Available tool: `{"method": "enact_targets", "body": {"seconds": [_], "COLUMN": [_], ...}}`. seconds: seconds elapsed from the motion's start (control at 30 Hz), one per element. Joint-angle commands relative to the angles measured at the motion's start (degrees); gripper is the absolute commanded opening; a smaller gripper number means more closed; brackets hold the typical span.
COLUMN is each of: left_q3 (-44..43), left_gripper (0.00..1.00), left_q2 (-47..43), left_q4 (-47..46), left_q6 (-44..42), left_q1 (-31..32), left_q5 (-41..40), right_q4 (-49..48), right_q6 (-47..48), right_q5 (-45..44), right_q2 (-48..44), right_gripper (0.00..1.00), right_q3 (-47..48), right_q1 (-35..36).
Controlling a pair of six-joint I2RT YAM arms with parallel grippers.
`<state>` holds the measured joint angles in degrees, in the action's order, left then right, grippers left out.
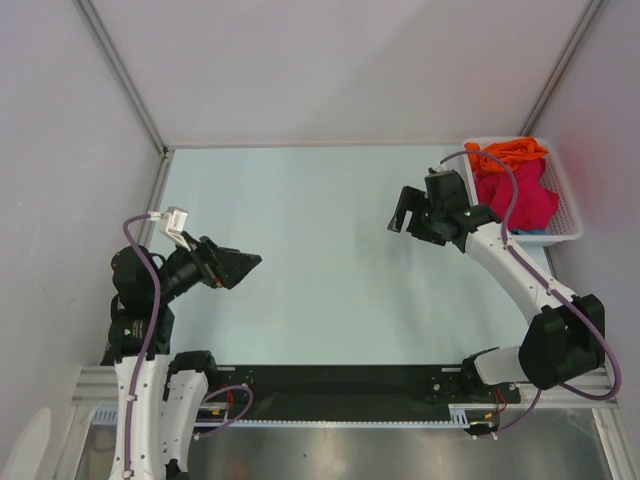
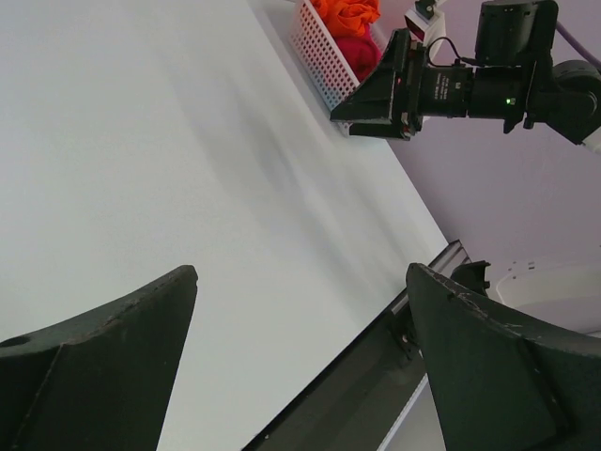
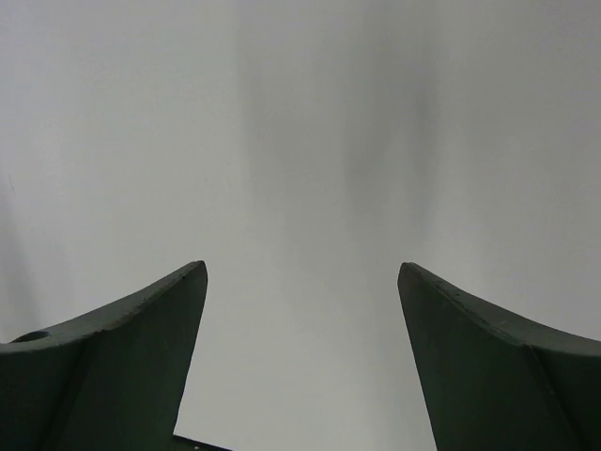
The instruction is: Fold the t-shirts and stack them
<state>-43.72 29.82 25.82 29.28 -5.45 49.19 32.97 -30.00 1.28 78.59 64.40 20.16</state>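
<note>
At the far right corner of the pale tabletop [image 1: 320, 250], a white mesh basket [image 1: 572, 212] holds the t-shirts, heaped and unfolded: crimson-pink t-shirt [image 1: 530, 198] filling the basket's middle, orange t-shirt [image 1: 510, 152] at the basket's far end, a sliver of teal t-shirt [image 1: 533, 231] at its near end. Right claw [image 1: 405, 213]: just left of the basket, over the tabletop, fingers apart, gripping nothing. Left claw [image 1: 240, 267]: well apart from the basket, towards the tabletop's opposite side, fingers apart, gripping nothing.
</note>
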Motion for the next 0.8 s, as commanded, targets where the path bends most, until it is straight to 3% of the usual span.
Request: {"method": "enact_targets", "body": {"seconds": [0.0, 0.33, 0.63, 0.77], "left_q3": [-1.8, -1.7, -2.2, -2.3], "left_gripper": [1.0, 1.0, 1.0, 1.0], "left_q2": [-0.6, -0.9, -1.4, -1.3], "left_q4": [-0.5, -0.2, 0.8, 0.9], "left_q6": [-1.9, -2.0, -2.7, -2.7], "left_q1": [-0.4, -0.5, -0.6, -0.5], "left_q5": [-0.4, -0.1, -0.1, 0.0], "right_q4": [0.8, -0.3, -5.9, -6.0], "right_q6": [-0.2, 3.8, 3.6, 4.2], "right_q5": [-4.4, -4.2, -0.1, -3.6], "right_q2": [-0.7, -0.5, 6.7, 11.8], "right_gripper": [0.89, 0.88, 0.86, 0.87], "right_q3": [3.5, 6.4, 12.3, 17.2], "right_q1": [0.6, 0.1, -12.9, -16.6]}}
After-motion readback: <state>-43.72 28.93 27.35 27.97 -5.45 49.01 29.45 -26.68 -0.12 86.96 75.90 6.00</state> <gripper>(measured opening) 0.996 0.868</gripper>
